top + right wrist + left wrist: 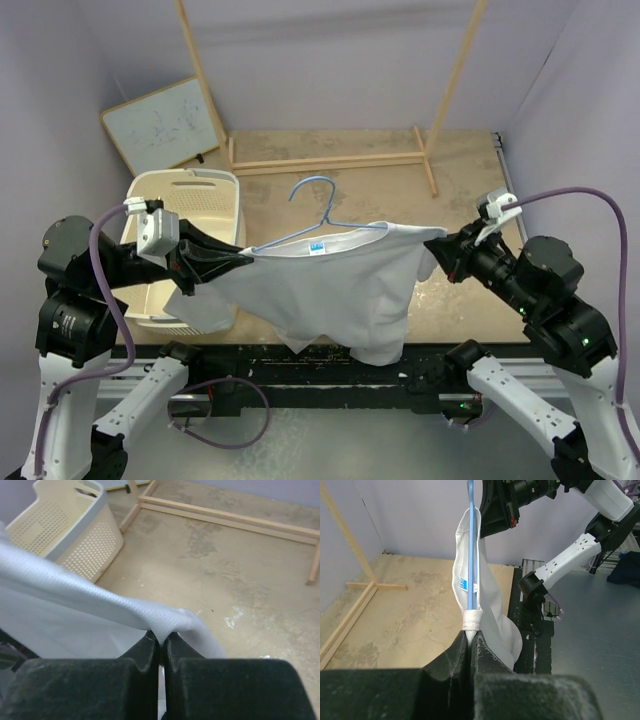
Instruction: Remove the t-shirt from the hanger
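Observation:
The white t-shirt (330, 285) hangs stretched in the air between my two grippers, its body drooping toward the table's near edge. The light-blue wire hanger (318, 215) still sits in its neckline, hook pointing away; a blue label shows inside the collar. My left gripper (243, 258) is shut on the shirt's left shoulder; in the left wrist view the pinched hem (471, 622) and the hanger wire (471, 565) run straight up from my gripper (471, 636). My right gripper (437, 246) is shut on the right shoulder cloth (170, 619), pinched at my gripper (162, 637).
A cream perforated laundry basket (190, 190) stands at the left, under my left arm; it also shows in the right wrist view (65, 530). A wooden rack frame (330, 160) stands at the back. A small whiteboard (165, 125) leans at the far left.

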`<action>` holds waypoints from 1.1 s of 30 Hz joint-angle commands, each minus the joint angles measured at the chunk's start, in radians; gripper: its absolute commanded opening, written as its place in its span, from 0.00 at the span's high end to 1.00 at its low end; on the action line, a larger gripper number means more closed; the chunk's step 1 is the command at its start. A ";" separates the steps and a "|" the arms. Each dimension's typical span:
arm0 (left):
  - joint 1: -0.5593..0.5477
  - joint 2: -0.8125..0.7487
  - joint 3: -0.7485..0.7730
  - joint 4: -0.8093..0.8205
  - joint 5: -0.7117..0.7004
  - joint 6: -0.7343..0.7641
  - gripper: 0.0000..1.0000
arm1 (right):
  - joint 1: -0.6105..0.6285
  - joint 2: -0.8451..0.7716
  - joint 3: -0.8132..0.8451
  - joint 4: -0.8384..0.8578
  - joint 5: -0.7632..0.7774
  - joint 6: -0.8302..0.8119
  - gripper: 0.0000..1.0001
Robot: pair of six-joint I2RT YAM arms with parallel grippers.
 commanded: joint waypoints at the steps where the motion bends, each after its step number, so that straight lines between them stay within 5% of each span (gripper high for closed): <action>1: 0.004 -0.026 0.042 -0.025 -0.035 0.048 1.00 | 0.002 0.054 0.032 0.042 0.219 0.041 1.00; 9: 0.003 -0.114 0.025 -0.114 -0.135 0.066 1.00 | 0.001 0.116 0.104 -0.101 0.733 0.187 1.00; 17: 0.004 -0.149 0.065 -0.190 -0.187 0.091 1.00 | 0.002 0.159 0.090 -0.205 0.926 0.296 1.00; 25: 0.001 -0.190 0.118 -0.151 -0.194 0.035 1.00 | -0.001 0.232 0.012 -0.173 0.908 0.304 1.00; 33: 0.000 -0.179 0.154 -0.056 -0.207 -0.039 1.00 | -0.006 0.286 -0.061 -0.078 0.669 0.271 1.00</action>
